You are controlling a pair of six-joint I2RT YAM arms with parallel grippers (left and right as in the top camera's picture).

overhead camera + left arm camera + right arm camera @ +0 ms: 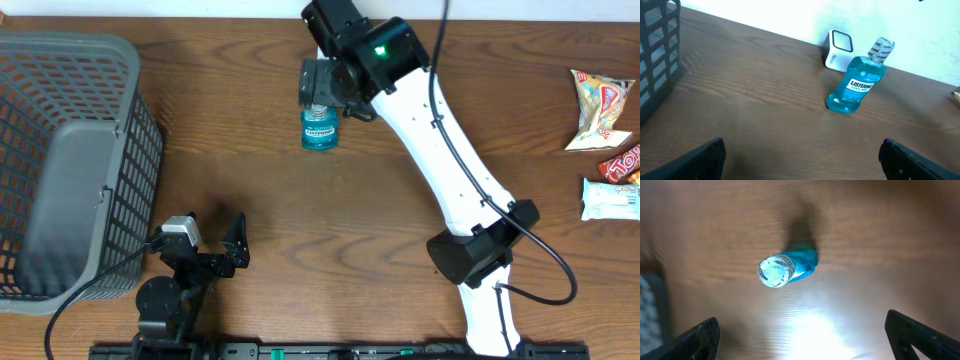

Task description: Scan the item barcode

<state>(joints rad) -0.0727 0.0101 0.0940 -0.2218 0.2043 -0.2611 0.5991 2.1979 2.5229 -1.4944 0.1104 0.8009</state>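
Right wrist view, my right claw (800,322) spread wide, fingers (695,340) cropped at the lower corners, mouthwash bottle (785,269) upright beneath it, untouched, barcode impossible to make out, scanner (837,49) beyond the bottle from my left claw (802,145), also apart, empty.

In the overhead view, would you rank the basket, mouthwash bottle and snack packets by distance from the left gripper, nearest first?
1. Basket, just left of the left gripper.
2. Mouthwash bottle, mid-table, beyond it.
3. Snack packets, far right edge.
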